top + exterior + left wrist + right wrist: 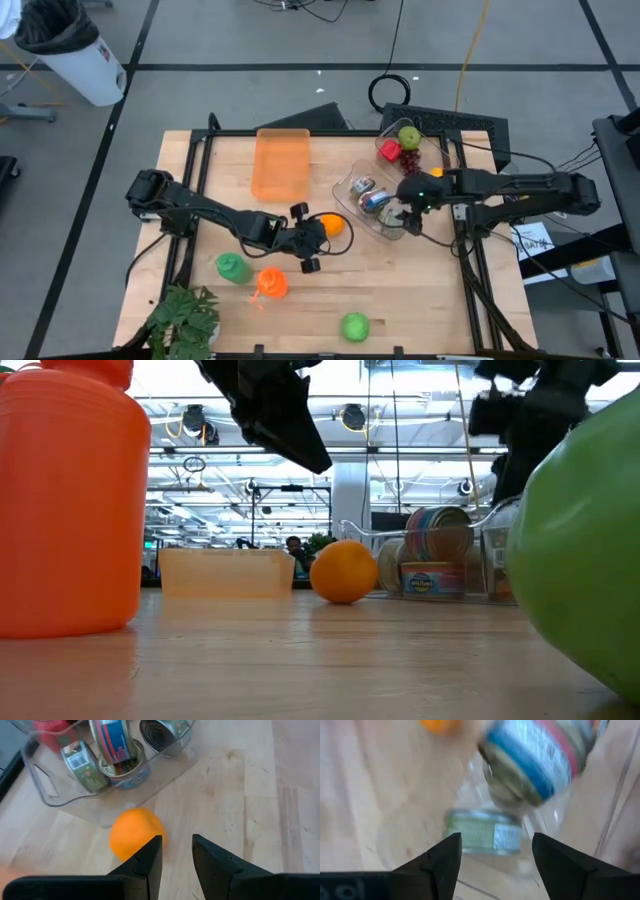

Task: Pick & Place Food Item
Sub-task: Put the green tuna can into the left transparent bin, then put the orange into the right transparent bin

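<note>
An orange (333,225) lies on the wooden table just left of a clear bin (352,208) that holds several cans (372,200). My left gripper (316,242) hangs above the table beside the orange (134,836); its fingers (178,857) stand a narrow gap apart with nothing between them. In the low view it (300,440) is well clear of the orange (344,571). My right gripper (405,218) hovers open over the bin's near end, above a green-labelled can lying on its side (482,837) and a blue-and-red can (535,760).
An orange tray (281,163) lies at the far middle of the table. An apple and other fruit (400,145) sit in a second bin beyond the cans. A green item (232,266), an orange bottle (270,283), another green item (355,326) and a plant (185,320) stand near the front edge.
</note>
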